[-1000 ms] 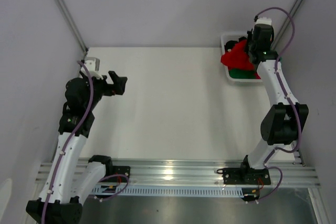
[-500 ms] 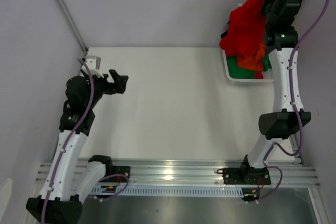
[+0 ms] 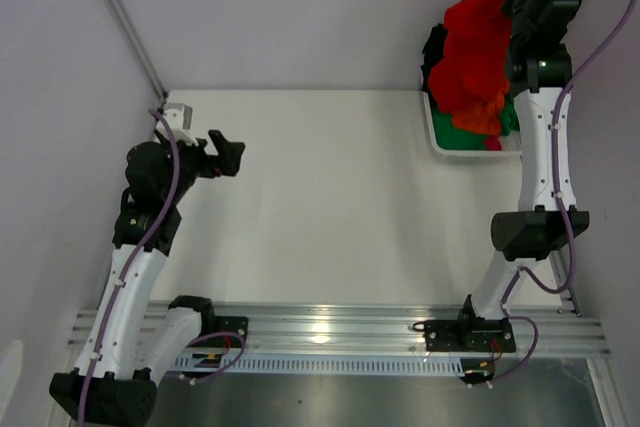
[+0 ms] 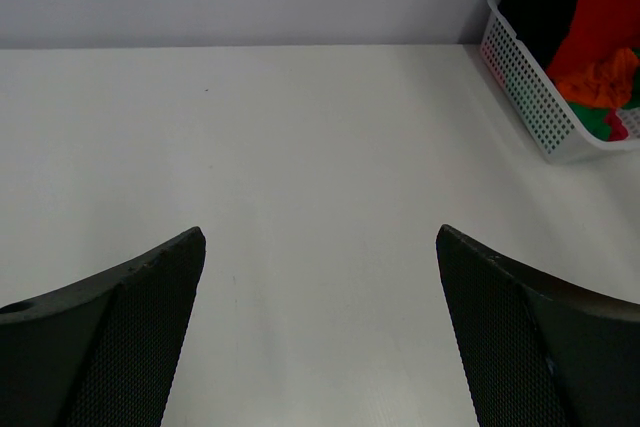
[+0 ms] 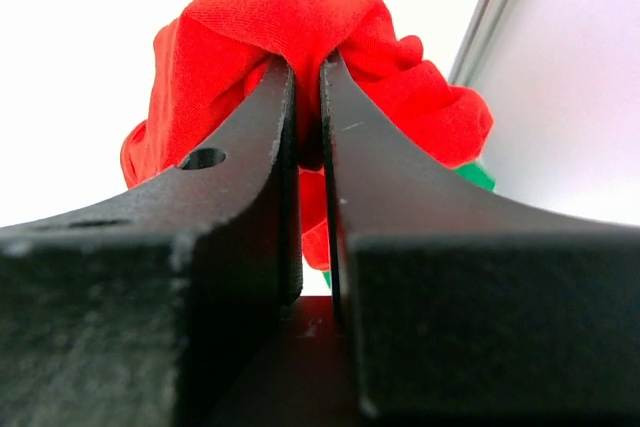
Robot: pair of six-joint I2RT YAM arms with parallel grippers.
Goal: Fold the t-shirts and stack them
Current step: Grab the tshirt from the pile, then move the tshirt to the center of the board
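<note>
The flat white table fills the middle of the top view. At its 2 o'clock corner a large bright red cloth t-shirt hangs bunched in the air above the white perforated plastic basket. An orange cloth shirt trails beneath it, over a green one in the basket, and a black one shows at 9 o'clock of the red. The right gripper is clamped on a fold of the red t-shirt. At 9 o'clock, the left gripper hovers with its jaws wide apart, holding nothing.
</note>
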